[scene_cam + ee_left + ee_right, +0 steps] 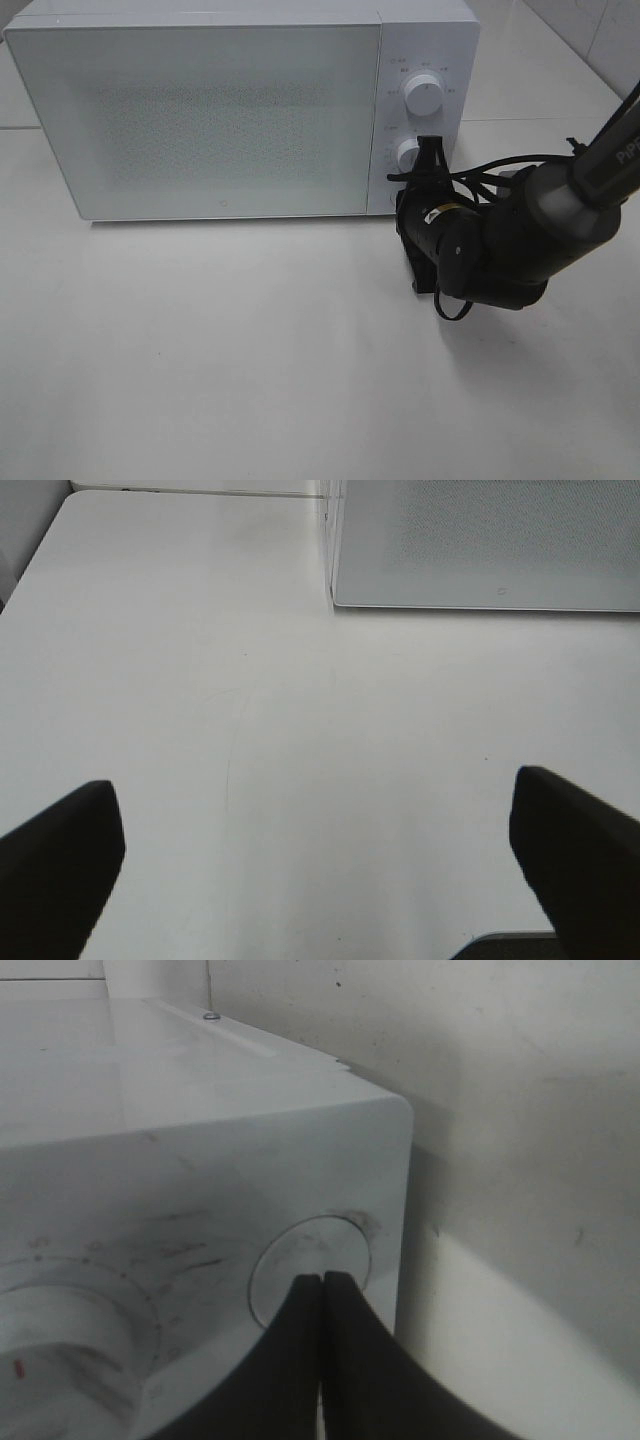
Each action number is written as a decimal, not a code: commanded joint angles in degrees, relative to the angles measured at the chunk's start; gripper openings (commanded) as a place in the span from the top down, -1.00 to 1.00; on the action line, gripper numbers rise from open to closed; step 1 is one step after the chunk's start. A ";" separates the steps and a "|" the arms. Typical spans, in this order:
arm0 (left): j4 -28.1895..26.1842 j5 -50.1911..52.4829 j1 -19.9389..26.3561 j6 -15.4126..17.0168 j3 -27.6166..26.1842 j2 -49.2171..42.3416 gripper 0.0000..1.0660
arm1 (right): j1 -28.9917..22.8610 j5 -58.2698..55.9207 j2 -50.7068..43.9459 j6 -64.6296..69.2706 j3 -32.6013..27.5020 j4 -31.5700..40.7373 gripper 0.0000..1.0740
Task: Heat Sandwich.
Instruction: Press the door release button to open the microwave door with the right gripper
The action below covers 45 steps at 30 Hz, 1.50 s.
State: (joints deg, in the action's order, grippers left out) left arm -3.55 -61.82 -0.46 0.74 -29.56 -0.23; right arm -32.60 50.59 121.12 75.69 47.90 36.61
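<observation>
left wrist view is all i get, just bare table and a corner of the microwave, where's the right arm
Observer: The right arm is at the microwave's control panel, low down by the lower knob.
Operator: fingers open or shut
Observer: Shut. The right gripper's tips point at a round button near the panel's edge. I cannot confirm contact.
Operator: door?
Observer: Closed across the whole front, and no sandwich shows in any view.
</observation>
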 commanded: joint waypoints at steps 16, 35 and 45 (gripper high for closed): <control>-0.17 0.52 0.17 0.00 0.00 -0.46 -0.88 | 0.69 3.38 2.18 -1.83 4.41 -0.74 1.00; -0.17 0.52 0.17 0.00 0.00 -0.46 -0.88 | 3.27 11.29 2.18 -3.90 6.65 0.92 1.00; -0.17 0.52 0.17 0.00 0.00 -0.46 -0.88 | 5.27 14.04 2.41 -6.36 12.09 1.03 1.00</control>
State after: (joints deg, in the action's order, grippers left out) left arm -3.55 -61.82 -0.46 0.74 -29.56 -0.23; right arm -30.94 49.68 124.10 71.45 54.32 40.39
